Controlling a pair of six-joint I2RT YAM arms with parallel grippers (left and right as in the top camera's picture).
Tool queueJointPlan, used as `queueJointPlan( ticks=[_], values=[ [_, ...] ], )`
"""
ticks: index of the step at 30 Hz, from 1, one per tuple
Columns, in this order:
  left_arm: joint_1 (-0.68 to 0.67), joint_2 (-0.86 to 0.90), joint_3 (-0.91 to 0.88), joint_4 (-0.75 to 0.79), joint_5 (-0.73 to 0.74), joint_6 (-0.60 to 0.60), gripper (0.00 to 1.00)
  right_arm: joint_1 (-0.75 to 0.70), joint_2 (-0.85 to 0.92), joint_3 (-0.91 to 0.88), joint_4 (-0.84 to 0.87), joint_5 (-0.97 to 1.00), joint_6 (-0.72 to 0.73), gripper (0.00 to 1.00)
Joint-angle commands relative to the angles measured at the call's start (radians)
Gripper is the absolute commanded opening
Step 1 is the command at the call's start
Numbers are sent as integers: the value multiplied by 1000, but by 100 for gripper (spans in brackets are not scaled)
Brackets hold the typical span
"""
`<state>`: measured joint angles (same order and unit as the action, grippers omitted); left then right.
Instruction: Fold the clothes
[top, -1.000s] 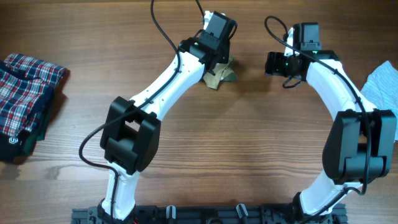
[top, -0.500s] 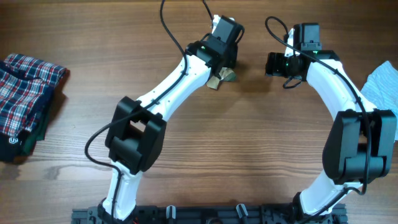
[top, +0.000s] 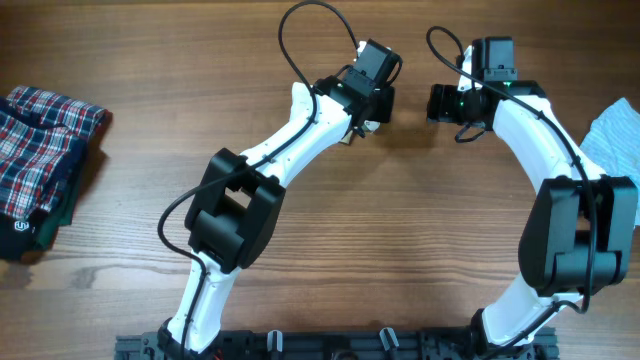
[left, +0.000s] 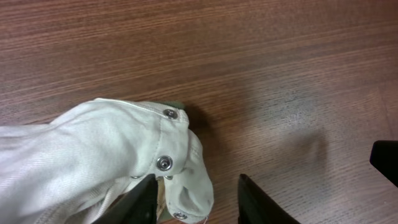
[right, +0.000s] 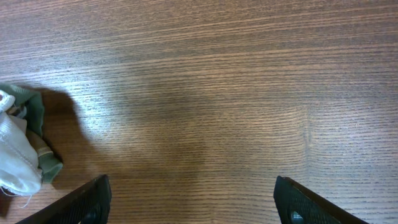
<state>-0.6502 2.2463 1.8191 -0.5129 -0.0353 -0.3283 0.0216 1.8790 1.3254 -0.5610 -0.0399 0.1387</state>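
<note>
While both arms arch away from the black rail (top: 330, 345) at the near edge, all the action is out at the far middle of the worktop (top: 400, 220). The left claw (left: 198, 186) hangs low over the cream-white shirt (left: 93, 155). Its fingers are parted, and the snap-studded hem (left: 163, 163) lies between them against one finger with clear wood beside the other, so it looks like nothing is pinched. The shirt is a crumpled bundle resting on the wood, nowhere near flat.

Just beyond the bundle, the right claw (right: 191, 186) is spread wide and empty over bare grain, with the shirt's greenish-tan edge showing at the side of its view.

To my eye the fold proper is not yet begun, because this bundle wants opening out first. Done well, each claw takes one edge. The left should bite the hem by the snaps, one layer only, and the right should come across for the near patch. Then they should draw apart low and slow so the cloth drags flat and doesn't twist.

The surface is brown wood planking, matte, with long straight grain. A plaid pile (top: 45, 150) sits well off at the left edge, and a pale blue garment (top: 615, 135) pokes in at the right. Nothing of the room past the worktop shows.
</note>
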Motion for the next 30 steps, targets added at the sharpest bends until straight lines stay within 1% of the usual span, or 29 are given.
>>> queueJointPlan(
  ticks=[1, 2, 3, 4, 7, 12, 14, 16, 19, 22, 24, 26, 27, 28, 29, 30],
  values=[
    [10, -42, 33, 9, -89, -3, 41, 0, -20, 8, -1, 18, 14, 85],
    [21, -62, 33, 7, -124, -6, 38, 0, -20, 8, -3, 18, 13, 85],
    [37, -66, 33, -3, -178, -33, 31, 0, -20, 8, -3, 18, 9, 84],
    [55, -64, 32, -12, -203, -49, 29, 0, -20, 8, -6, 18, 5, 85],
    [110, -57, 32, -18, -201, -90, 25, 0, -20, 8, -10, 18, -8, 84],
    [150, -46, 27, -42, -199, -100, 25, 0, -20, 8, -10, 18, -8, 85],
    [145, -37, 4, -58, -138, -100, 25, 0, -20, 8, -9, 18, -8, 85],
    [142, -24, -47, -51, -119, -138, 25, 0, -20, 8, -10, 18, -8, 85],
    [142, 44, -72, -38, -92, -152, 28, 0, -20, 8, -10, 18, -8, 85],
    [142, 93, -72, -69, 76, -151, 29, 0, -20, 8, -5, 18, -8, 85],
    [135, 94, -72, -107, 133, -151, 32, 0, -20, 8, -2, 18, -8, 85],
    [130, 93, -71, -111, 130, -130, 36, 0, -20, 8, -5, 18, -8, 85],
    [132, 74, -47, -105, 111, -98, 37, 0, -20, 8, -9, 18, -8, 85],
    [132, 55, -24, -105, 82, -94, 40, 0, -20, 8, -9, 18, -8, 85],
    [132, 32, -2, -105, 57, -94, 43, 0, -20, 8, -10, 18, -9, 85],
    [132, 7, 21, -105, 40, -94, 50, 0, -20, 8, -11, 18, -8, 85]
  ],
)
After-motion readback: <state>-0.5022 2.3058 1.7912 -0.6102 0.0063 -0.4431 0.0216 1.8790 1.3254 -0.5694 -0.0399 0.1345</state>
